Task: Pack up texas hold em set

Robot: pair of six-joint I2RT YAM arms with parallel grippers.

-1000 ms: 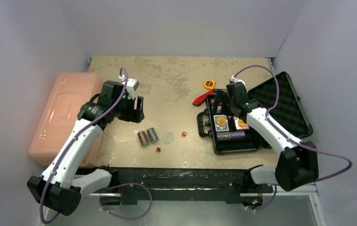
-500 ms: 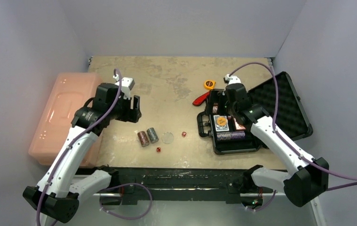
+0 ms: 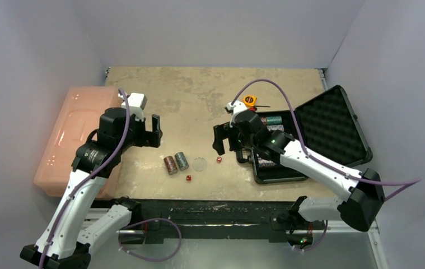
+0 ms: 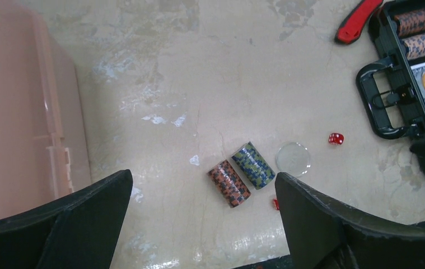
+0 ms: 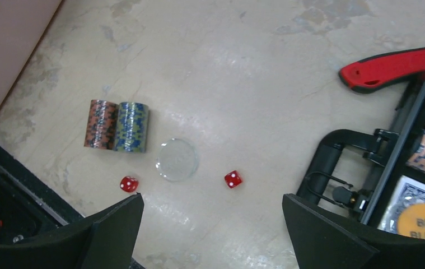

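The black case [image 3: 280, 175] lies open at the table's [image 3: 199, 95] right side, foam lid [image 3: 330, 126] tipped back, the right arm crossing over its tray. Between the arms lie 2 chip rolls [image 5: 115, 126] touching side by side, 1 clear disc [image 5: 177, 159] just beside them and 2 red dice [image 5: 233, 179]. The right claw [image 3: 227, 141] hangs released and empty by the case handle [image 5: 333, 168]. The left claw [image 3: 155, 131] is also released and empty, near the pink bin [image 3: 75, 134]. A red-handled tool [image 5: 392, 67] and a tape measure [image 3: 249, 101] sit behind the case.

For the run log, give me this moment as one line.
left gripper open | right gripper open | chip rolls, clear disc, dice loose | case open
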